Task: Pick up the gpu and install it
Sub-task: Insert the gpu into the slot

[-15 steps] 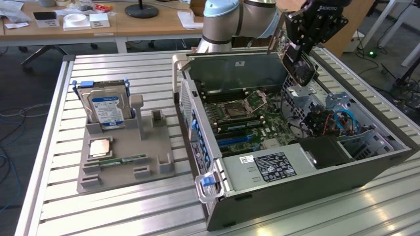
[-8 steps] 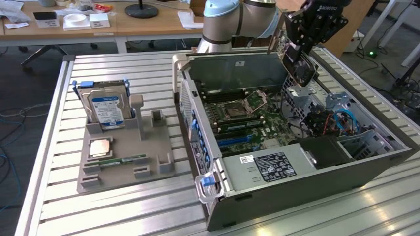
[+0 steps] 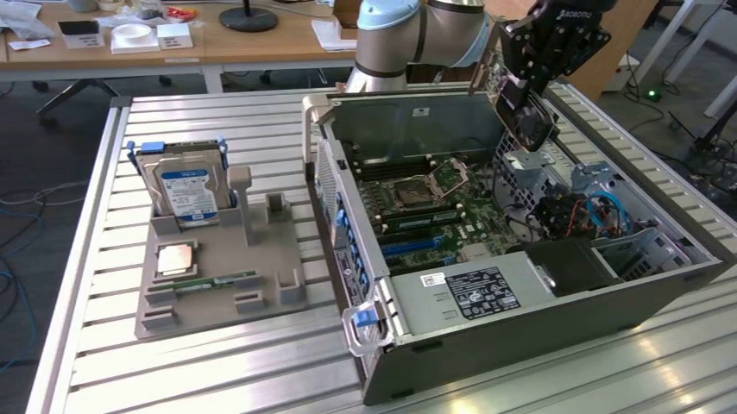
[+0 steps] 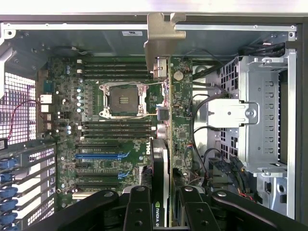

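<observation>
- Currently the pincer (image 3: 524,82) sits in the upper right of the exterior view, above the open computer case (image 3: 519,332). It is clamped on the gpu (image 3: 526,125), pinching one end of the card.
- The gpu hangs on edge under the pincer with its long side roughly level, over the far side of the case. It is not seated in any slot and is clear of the motherboard (image 3: 426,211).
- In the wrist view the card shows edge-on between the two black jaws, dark cooler on one side and green board on the other. The silvery bracket (image 4: 163,33) is at the end away from the pincer.
- In that view the card lines up over the case interior, between the CPU socket (image 4: 121,100) and the metal drive cage (image 4: 262,110). The blue expansion slots (image 4: 101,155) lie on the socket's side of the card.
- The case lies on its side with the panel off, centre right of the exterior view, on the slatted metal surface (image 3: 173,371). The labelled power supply (image 3: 478,289) is at its near end.
- A grey tray (image 3: 219,306) sits centre left, just beside the case and well apart from the pincer.
- On the tray, the hard drive (image 3: 190,194) stands upright at the far end. A processor chip (image 3: 175,259) and a green memory stick (image 3: 219,280) lie flat nearer the camera.
</observation>
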